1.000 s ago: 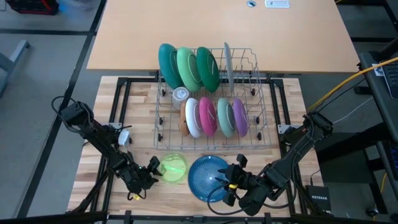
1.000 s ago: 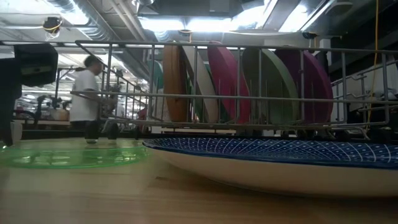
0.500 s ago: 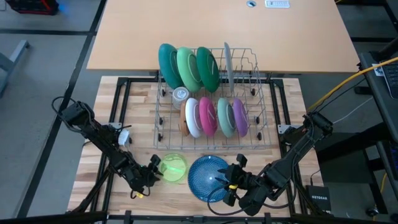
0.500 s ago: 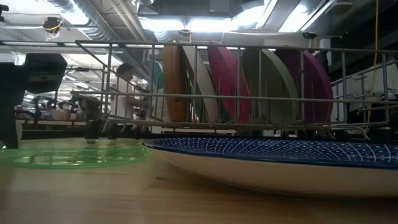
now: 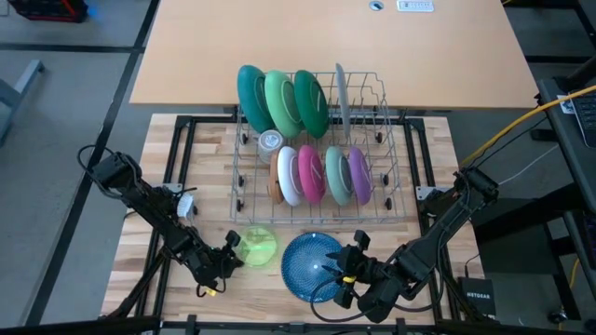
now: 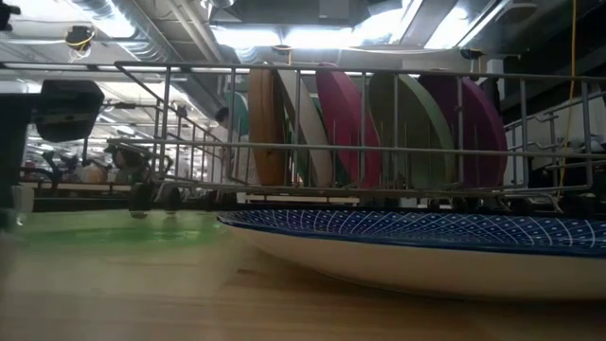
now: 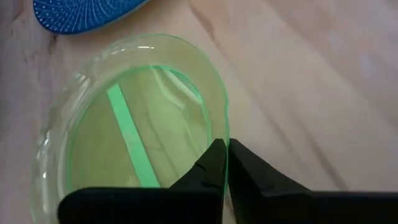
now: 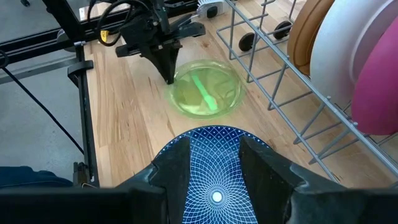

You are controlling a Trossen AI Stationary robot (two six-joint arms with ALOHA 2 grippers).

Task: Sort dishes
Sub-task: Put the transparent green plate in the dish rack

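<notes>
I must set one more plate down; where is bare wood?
Bare wood lies right of the blue plate, in front of the rack, and left of the rack. Crowded: between the green dish and blue plate, where both grippers work.

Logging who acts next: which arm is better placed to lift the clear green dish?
Left. The left gripper is shut on the green dish's rim; the right gripper hovers over the blue plate.
</notes>
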